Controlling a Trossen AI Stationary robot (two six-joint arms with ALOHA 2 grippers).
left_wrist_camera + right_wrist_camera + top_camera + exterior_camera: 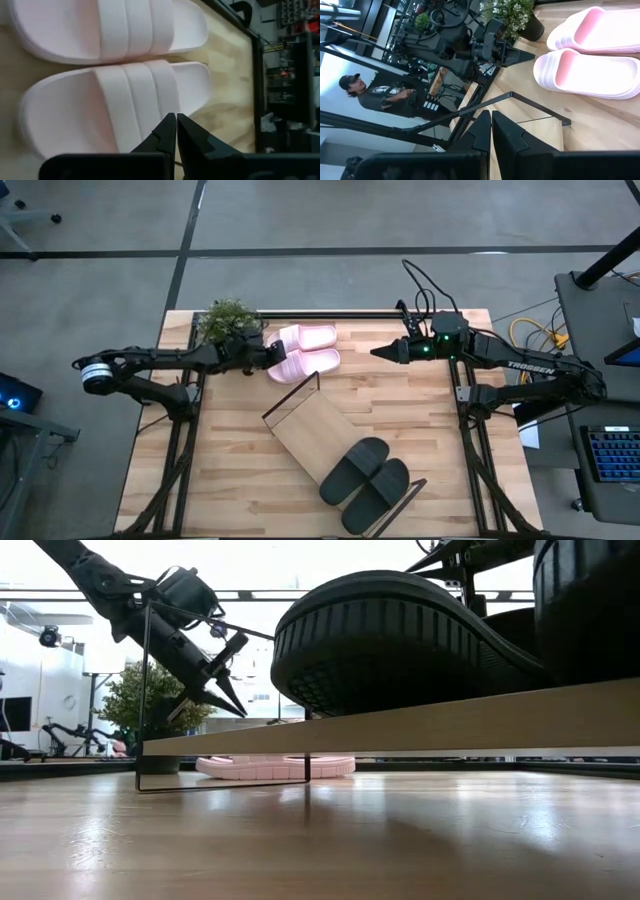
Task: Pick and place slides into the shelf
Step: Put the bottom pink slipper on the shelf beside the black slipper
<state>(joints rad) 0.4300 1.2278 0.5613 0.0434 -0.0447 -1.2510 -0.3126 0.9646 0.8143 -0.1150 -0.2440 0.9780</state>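
In the high view, the shelf (312,442) is seen lying diagonally across the middle of the table (230,470), its wire ends pointing toward 10 and 4 o'clock. The black slides (366,478) are set side by side on the shelf's 4 o'clock end. The pink slides (306,351) are laid on the tabletop at about 11 o'clock from the shelf, just beside a potted plant (228,321) at their 9 o'clock. The left gripper (276,355) is held at the 9 o'clock edge of the pink pair, its fingers pressed together on nothing. The right gripper (378,352) is held well apart at 3 o'clock of the pink pair, likewise clenched and empty.

In the low view, the shelf board (420,730) is seen edge-on with a black slide (400,635) resting on top. A pink slide (275,766) is seen beyond, flat on the table, and one gripper (222,700) is seen hanging above it with its tips together.

In the left wrist view, the left gripper (176,120) is shown closed directly over the nearer pink slide (117,102), the second pink slide (107,27) lying just beside it.

In the right wrist view, the right gripper (491,117) is shown closed and empty, with the shelf's wire end (520,102), the pink slides (585,65) and the left gripper (527,54) ahead of it. A person (380,95) is seen in the room beyond.
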